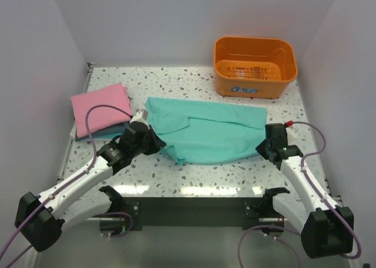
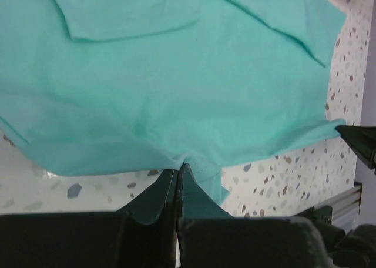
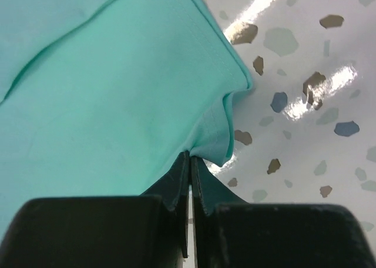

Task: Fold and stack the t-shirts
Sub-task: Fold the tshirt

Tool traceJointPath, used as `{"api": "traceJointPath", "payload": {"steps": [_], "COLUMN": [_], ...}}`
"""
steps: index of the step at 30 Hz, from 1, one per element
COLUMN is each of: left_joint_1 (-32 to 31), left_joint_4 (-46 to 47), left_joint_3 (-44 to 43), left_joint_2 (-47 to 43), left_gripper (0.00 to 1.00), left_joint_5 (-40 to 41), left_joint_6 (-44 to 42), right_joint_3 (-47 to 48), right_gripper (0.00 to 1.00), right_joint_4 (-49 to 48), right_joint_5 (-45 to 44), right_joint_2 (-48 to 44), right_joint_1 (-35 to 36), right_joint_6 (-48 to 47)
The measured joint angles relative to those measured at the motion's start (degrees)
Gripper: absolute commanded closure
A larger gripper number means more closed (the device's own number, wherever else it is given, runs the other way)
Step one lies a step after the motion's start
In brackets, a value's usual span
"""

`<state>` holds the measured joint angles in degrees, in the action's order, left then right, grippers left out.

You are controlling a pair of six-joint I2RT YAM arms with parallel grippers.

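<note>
A teal-green t-shirt [image 1: 211,130] lies partly folded across the middle of the table. My left gripper [image 1: 157,143] is shut on its near left edge; in the left wrist view the closed tips [image 2: 178,169] pinch the hem of the shirt [image 2: 176,86]. My right gripper [image 1: 262,144] is shut on its near right corner; in the right wrist view the tips [image 3: 191,156] pinch the bunched corner of the shirt [image 3: 106,97]. A folded pink shirt [image 1: 101,105] lies at the left on top of a darker blue-teal shirt [image 1: 114,130].
An orange plastic basket [image 1: 255,65] stands at the back right. White walls enclose the table on three sides. The speckled tabletop [image 1: 235,174] shows in front of the shirt.
</note>
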<state>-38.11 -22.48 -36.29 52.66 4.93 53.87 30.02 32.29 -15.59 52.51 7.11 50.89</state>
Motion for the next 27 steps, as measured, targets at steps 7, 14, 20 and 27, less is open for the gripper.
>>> {"api": "traceJointPath", "payload": {"steps": [7,14,20,27], "left_joint_1": [7.0,9.0,12.2,14.8], "left_joint_4": [6.1,10.2,14.3,19.6], "left_joint_3": [-4.4,-12.4,-15.6,-19.8], "left_joint_2": [8.2,16.8,22.8,32.3], "left_gripper": [1.0,1.0,1.0,1.0], "left_joint_5": [-0.8,-0.4,-0.4,-0.7], "left_joint_6": [-4.5,-10.1,-13.3,-17.1], "right_joint_3": [5.8,10.8,16.1,21.0], "right_gripper": [1.0,1.0,1.0,1.0], "right_joint_4": [-2.4,-3.6,-4.5,-5.0], "right_joint_5": [-1.5,-3.3,-5.2,-6.5], "right_joint_2": [6.7,13.6,19.3,27.8], "right_joint_1": [0.0,0.0,0.0,-0.6], "right_joint_6": [-1.6,-3.1,-4.5,-5.1]}}
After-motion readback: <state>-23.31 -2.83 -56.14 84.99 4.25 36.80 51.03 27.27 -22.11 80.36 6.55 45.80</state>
